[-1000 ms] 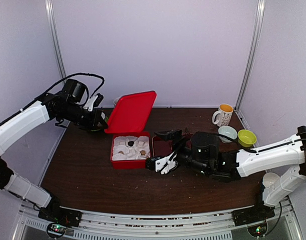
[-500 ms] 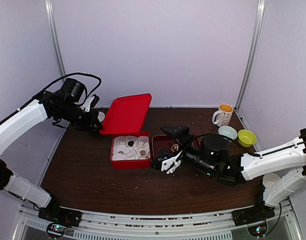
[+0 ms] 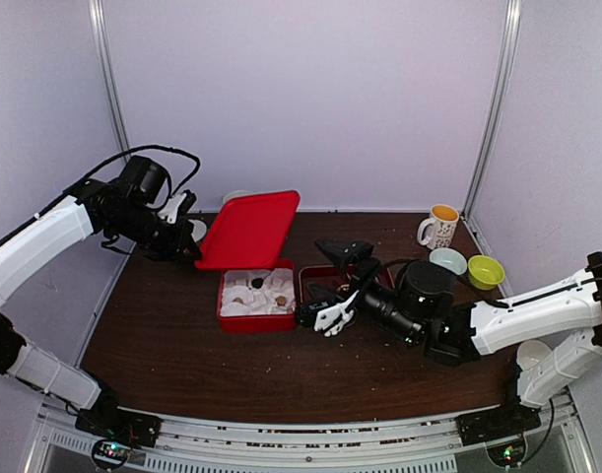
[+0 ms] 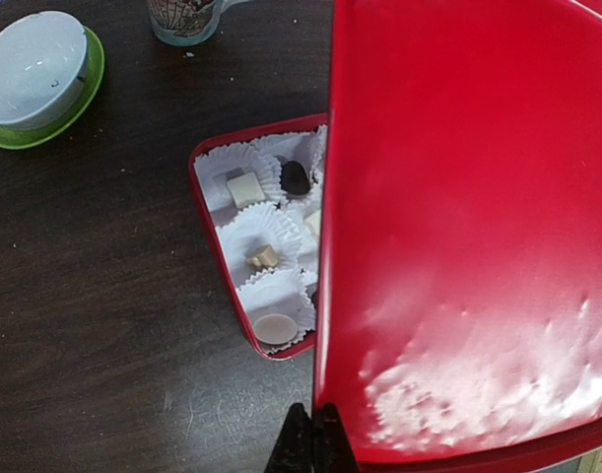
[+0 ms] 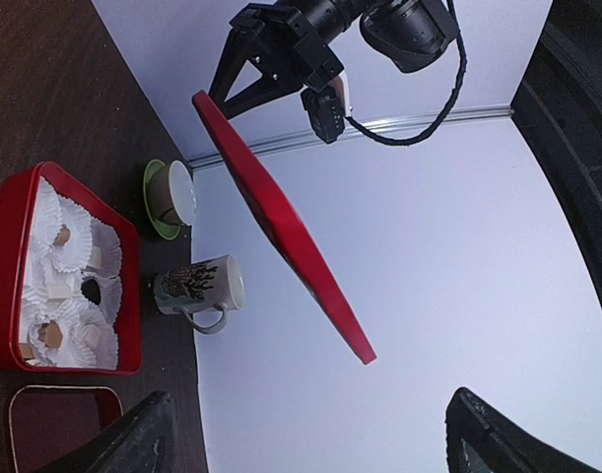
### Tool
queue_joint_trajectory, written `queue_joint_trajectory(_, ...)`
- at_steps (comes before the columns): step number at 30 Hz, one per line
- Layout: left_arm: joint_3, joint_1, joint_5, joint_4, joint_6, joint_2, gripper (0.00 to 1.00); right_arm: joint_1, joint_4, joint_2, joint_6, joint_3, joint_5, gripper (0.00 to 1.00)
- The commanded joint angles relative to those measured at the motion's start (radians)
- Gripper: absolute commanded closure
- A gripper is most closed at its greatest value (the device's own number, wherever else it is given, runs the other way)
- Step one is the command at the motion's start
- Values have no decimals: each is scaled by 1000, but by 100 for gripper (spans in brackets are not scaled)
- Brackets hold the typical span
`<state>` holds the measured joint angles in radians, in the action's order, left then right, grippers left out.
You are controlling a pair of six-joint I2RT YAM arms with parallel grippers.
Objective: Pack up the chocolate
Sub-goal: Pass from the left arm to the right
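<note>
Above the red box (image 3: 256,323), left gripper (image 3: 196,248) pinches the lid (image 3: 249,232), tilted lower than before; right gripper (image 3: 330,317) gapes.

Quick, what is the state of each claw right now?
Left claw: closed on the edge of the red lid.
Right claw: open, holding nothing.

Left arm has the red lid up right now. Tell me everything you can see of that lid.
The red lid is a flat, glossy rectangle with rounded corners and a shallow raised rim, plastic or painted metal by its look. The left end effector pinches one edge. It hangs tilted in the air above the far side of the open red box, clear of it in the right wrist view. Nothing else touches it.
</note>
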<state>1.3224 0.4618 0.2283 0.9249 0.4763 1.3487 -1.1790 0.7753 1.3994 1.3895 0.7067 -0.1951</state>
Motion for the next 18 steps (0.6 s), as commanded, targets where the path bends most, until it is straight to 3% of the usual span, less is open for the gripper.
queue_joint_trajectory(1, 35, -1, 32, -17, -25, -2, 100, -6, -49, 27, -29, 75, 19, 9)
queue_joint_trajectory(18, 40, -1, 33, 6, -54, 10, 100, -3, 88, 99, 26, 81, 35, 9)
